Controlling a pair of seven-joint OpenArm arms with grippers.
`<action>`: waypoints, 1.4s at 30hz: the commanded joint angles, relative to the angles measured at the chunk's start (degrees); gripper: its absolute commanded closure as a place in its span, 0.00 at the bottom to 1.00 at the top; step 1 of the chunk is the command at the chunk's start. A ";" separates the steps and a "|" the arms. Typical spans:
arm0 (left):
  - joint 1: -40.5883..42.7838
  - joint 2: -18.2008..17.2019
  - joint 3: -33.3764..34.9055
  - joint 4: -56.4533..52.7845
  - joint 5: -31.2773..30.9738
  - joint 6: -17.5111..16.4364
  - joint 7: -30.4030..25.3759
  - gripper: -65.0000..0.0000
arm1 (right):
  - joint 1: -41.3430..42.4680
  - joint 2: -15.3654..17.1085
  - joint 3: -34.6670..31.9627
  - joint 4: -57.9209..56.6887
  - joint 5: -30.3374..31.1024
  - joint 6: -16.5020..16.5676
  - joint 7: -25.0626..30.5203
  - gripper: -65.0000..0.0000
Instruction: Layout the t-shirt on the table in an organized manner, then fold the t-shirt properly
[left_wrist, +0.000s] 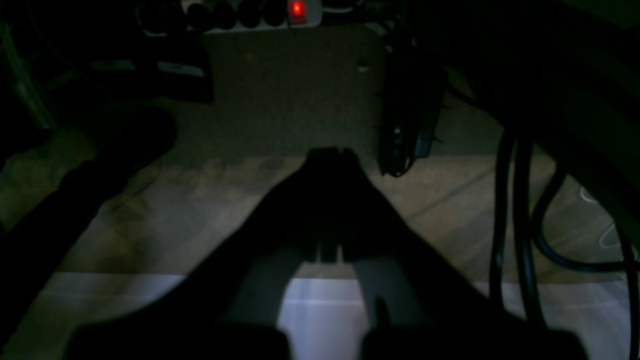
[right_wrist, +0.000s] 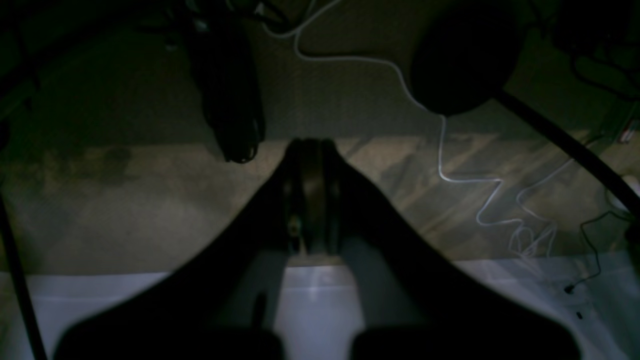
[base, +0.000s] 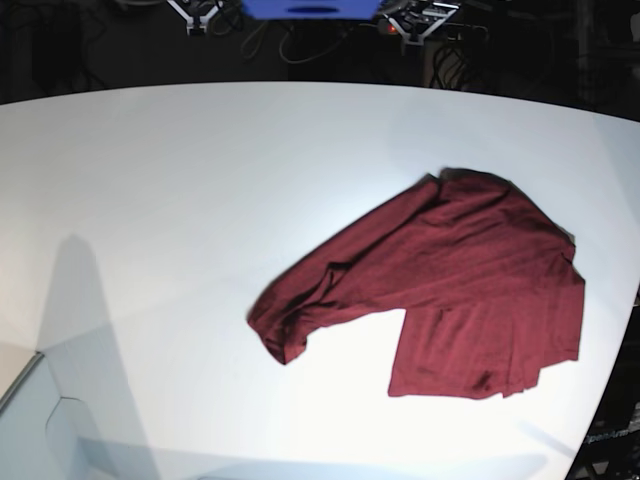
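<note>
Lying rumpled on the table (base: 200, 180), the t-shirt (base: 450, 290) is untouched; both arms' fingers closed, empty.

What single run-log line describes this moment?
t-shirt: crumpled, unfolded | table: shirt right of centre | left gripper: shut, empty | right gripper: shut, empty

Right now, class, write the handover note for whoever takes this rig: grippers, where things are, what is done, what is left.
Left gripper: shut, empty, off the table, pointing at the floor.
Right gripper: shut, empty, also pointing at the floor.
T-shirt: dark red, crumpled on the right half of the table, one part bunched toward the middle, lower right part lying flatter.
Done: nothing; shirt is not spread.
Left: spread it flat, then fold it.
</note>
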 joint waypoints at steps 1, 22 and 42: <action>0.12 0.34 0.12 -0.05 0.23 0.16 0.12 0.99 | 0.31 0.20 0.23 0.05 0.08 0.45 0.26 1.00; 0.12 1.04 0.03 -0.05 0.14 0.16 0.21 0.99 | 1.36 -1.38 -1.18 -0.12 -0.10 0.45 0.17 1.00; 1.62 -0.19 -0.23 0.03 -0.12 0.08 -0.23 0.99 | 0.13 -0.06 -1.53 0.32 -0.10 0.45 0.26 1.00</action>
